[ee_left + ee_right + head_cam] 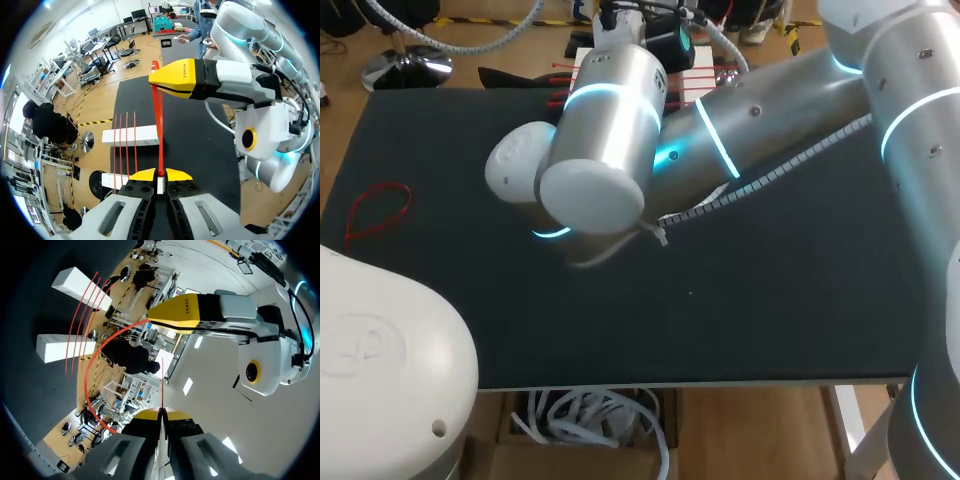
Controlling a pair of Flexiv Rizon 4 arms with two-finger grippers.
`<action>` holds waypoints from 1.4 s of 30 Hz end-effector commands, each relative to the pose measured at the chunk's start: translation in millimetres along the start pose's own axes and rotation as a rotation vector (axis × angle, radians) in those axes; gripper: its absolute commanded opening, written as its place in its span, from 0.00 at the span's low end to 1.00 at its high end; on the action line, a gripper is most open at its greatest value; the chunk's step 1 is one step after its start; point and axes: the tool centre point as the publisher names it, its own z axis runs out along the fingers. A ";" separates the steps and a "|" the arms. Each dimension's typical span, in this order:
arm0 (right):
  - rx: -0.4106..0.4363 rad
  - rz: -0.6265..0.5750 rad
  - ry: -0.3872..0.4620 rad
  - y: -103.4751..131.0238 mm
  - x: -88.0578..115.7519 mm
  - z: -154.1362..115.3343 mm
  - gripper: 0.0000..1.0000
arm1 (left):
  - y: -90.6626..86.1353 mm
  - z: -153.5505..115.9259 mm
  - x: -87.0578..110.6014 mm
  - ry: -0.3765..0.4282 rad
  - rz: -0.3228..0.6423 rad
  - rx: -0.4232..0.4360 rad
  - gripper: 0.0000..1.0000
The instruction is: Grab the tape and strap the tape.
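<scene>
Grabbing looked done: your left gripper (160, 174) and right gripper (162, 412) both clenched the red tape (160, 130); strapping looked unfinished.

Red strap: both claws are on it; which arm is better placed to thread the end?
Right, probably. The right claw grips the red strap with a free tail pointing ahead; the left claw pins the other end, as an anchor.

Setting: robotics laboratory | Evidence: right arm (920, 130) and left arm (380, 370) over a dark-matted table (770, 330) | Fixture: white blocks (131, 136) carrying red straps (125, 145), ahead of the left gripper (160, 174)
</scene>
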 end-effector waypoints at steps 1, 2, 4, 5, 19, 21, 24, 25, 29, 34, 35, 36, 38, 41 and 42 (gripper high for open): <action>-0.001 -0.012 0.000 2.2 0.4 -3.3 0.00 | -0.3 -0.8 0.2 0.001 -0.001 -0.004 0.00; -0.001 -0.014 -0.001 3.5 1.1 -3.4 0.00 | -0.3 -0.8 0.2 0.001 -0.001 -0.004 0.00; -0.002 -0.016 -0.002 6.4 2.6 -2.9 0.00 | -0.3 -0.8 0.2 0.001 -0.001 -0.004 0.00; -0.003 -0.017 -0.001 7.6 3.5 -2.5 0.00 | -0.3 -0.8 0.2 0.001 -0.001 -0.004 0.00; -0.001 0.022 -0.008 8.2 -0.3 0.1 0.00 | -0.3 -0.8 0.2 0.001 -0.001 -0.004 0.00; -0.001 0.022 -0.008 8.2 -0.3 0.1 0.00 | -0.3 -0.8 0.2 0.001 -0.001 -0.004 0.00; -0.001 0.022 -0.008 8.2 -0.3 0.1 0.00 | -0.3 -0.8 0.2 0.001 -0.001 -0.004 0.00; -0.001 0.022 -0.008 8.2 -0.3 0.1 0.00 | -0.3 -0.8 0.2 0.001 -0.001 -0.004 0.00; -0.001 0.022 -0.008 8.2 -0.3 0.1 0.00 | -0.3 -0.8 0.2 0.001 -0.001 -0.004 0.00; -0.001 0.022 -0.008 8.2 -0.3 0.1 0.00 | -0.3 -0.8 0.2 0.001 -0.001 -0.004 0.00; -0.001 0.022 -0.008 8.2 -0.3 0.1 0.00 | -0.3 -0.8 0.2 0.001 -0.001 -0.004 0.00; -0.001 0.022 -0.008 8.2 -0.3 0.1 0.00 | -0.3 -0.8 0.2 0.001 -0.001 -0.004 0.00; -0.001 0.022 -0.008 8.2 -0.3 0.1 0.00 | -0.3 -0.8 0.2 0.001 -0.001 -0.004 0.00; -0.001 0.022 -0.008 8.2 -0.3 0.1 0.00 | -0.3 -0.8 0.2 0.001 -0.001 -0.004 0.00; -0.001 0.022 -0.008 8.2 -0.3 0.1 0.00 | -0.3 -0.8 0.2 0.001 -0.001 -0.004 0.00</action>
